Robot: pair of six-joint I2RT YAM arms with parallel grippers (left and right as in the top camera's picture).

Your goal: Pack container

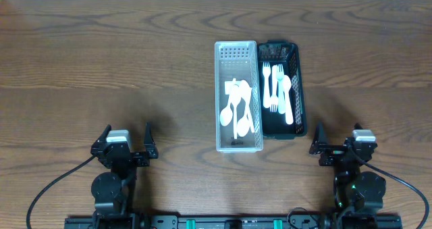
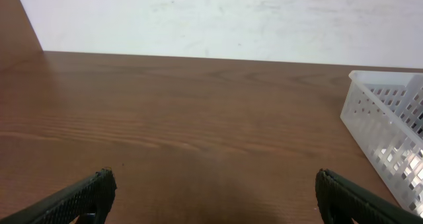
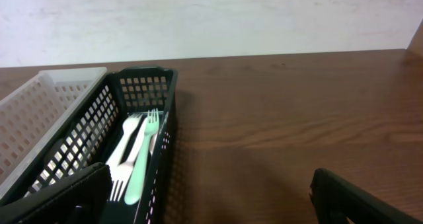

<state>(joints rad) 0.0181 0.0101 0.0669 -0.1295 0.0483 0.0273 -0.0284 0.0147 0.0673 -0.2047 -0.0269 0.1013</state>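
Overhead, the white basket [image 1: 236,55] of spoons [image 1: 237,113] and black basket [image 1: 277,51] of forks [image 1: 269,80] are seen touching at the middle of the table [image 1: 101,53], with left gripper [image 1: 127,132] and right gripper [image 1: 339,134] spread empty, the right one close beside the black basket, so a light basket could be shoved by a careless reach.

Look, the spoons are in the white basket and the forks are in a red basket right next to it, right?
Not quite. The forks lie in a black basket, not a red one; the overhead view shows it. Most of the spoons are in the white basket right next to it.
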